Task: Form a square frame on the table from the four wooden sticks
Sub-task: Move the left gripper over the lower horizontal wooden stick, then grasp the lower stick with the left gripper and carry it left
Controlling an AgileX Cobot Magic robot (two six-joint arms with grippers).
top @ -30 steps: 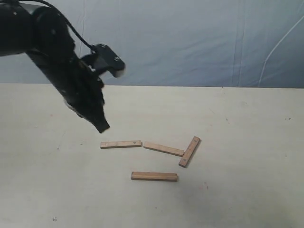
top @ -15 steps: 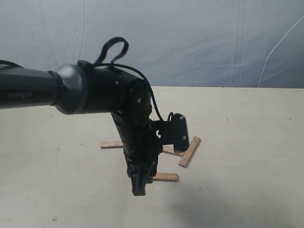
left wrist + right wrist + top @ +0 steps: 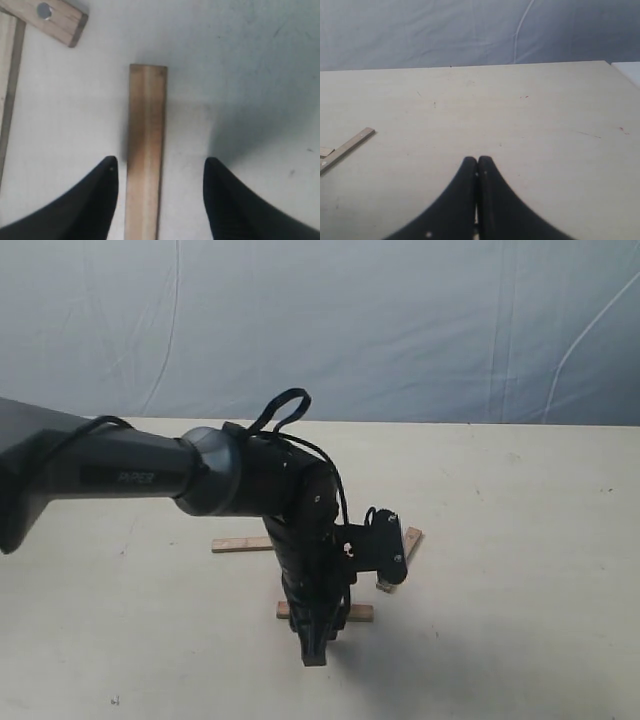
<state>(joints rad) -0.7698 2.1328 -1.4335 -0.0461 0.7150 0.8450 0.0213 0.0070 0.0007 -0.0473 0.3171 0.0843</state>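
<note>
My left gripper (image 3: 316, 636) reaches down over the near wooden stick (image 3: 361, 613) on the table (image 3: 520, 570). In the left wrist view the gripper (image 3: 160, 160) is open, and that stick (image 3: 145, 145) lies lengthwise between its black fingers (image 3: 95, 200), closer to one of them and not gripped. A second stick (image 3: 238, 544) lies to the left. A third stick, tilted (image 3: 411, 536), shows just right of the arm. The fourth is hidden behind the arm in the exterior view. A stick end with a metal dot (image 3: 50, 19) lies ahead of the left gripper. My right gripper (image 3: 478, 161) is shut and holds nothing.
The left arm (image 3: 120, 475) stretches in from the left and covers the middle of the stick group. A wrinkled blue-grey backdrop (image 3: 400, 330) stands behind the table. The right wrist view shows one stick (image 3: 347, 147) far off to the side on the pale tabletop (image 3: 530, 125).
The left arm has swung from the back left to over the near stick and come down, so its open fingers now straddle that stick. The sticks have not moved.
</note>
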